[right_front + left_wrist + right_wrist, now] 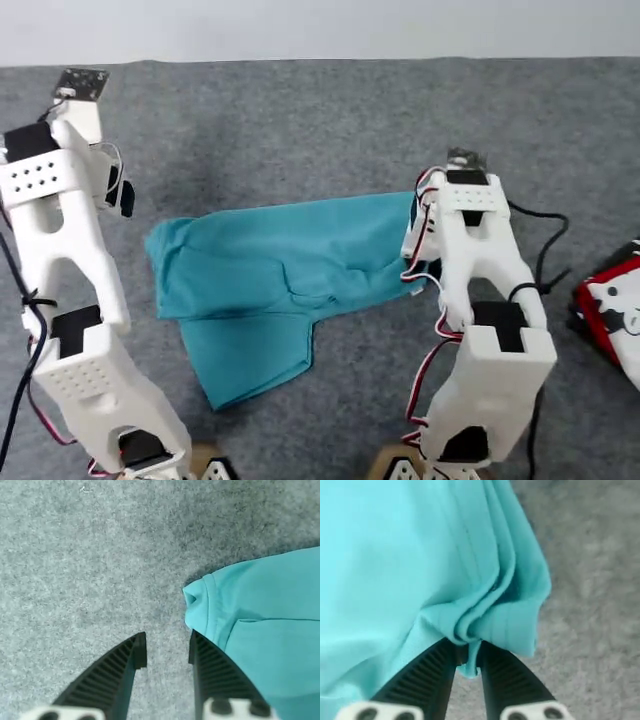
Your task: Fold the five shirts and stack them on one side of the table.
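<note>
A teal shirt [280, 270] lies partly folded on the grey cloth in the middle of the table, one sleeve [250, 360] pointing toward the front. My right gripper [468, 657] is shut on a bunched fold of the teal shirt [420, 555] at its right edge, next to the right arm [470, 250]. My left gripper [167, 650] hangs open over bare grey cloth just left of the shirt's left corner [197, 600], with nothing between its fingers. The left arm [60, 180] stands at the table's left side.
A red, white and black garment [615, 305] lies at the table's right edge. The grey cloth [300, 120] behind the teal shirt is bare, as is the strip between the two arm bases at the front.
</note>
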Robot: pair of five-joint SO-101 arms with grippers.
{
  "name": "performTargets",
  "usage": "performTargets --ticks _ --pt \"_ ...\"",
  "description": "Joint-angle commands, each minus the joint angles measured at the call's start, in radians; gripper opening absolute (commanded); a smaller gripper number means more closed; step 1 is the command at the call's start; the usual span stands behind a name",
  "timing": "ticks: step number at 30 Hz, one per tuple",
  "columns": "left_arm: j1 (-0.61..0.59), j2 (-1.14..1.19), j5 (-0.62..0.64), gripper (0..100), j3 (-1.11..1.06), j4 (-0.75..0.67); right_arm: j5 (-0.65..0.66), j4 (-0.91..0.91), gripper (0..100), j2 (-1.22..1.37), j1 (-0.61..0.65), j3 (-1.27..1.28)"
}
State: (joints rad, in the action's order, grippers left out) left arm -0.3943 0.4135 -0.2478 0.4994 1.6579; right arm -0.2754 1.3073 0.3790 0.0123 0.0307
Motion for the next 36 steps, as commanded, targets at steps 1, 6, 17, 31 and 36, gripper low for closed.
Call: performTargets --ticks 1,6,17,31,36 --pt "-0.002 -0.057 0.003 15 0.004 -0.018 0.012 0.048 1.0 -0.015 -0.038 -0.107" --pt "0.0 -0.057 0.003 15 0.002 -0.018 0.014 0.156 1.0 -0.01 -0.068 -0.206" --pt "0.0 -0.057 0.005 15 0.002 -0.012 0.103 0.214 12.1 -0.016 -0.104 -0.216" --pt "-0.002 -0.057 0.005 15 0.002 -0.017 0.095 0.323 16.0 -0.005 -0.058 -0.29" --pt "-0.003 -0.055 0.003 15 -0.012 -0.021 0.095 0.323 14.3 0.008 -0.015 -0.269"
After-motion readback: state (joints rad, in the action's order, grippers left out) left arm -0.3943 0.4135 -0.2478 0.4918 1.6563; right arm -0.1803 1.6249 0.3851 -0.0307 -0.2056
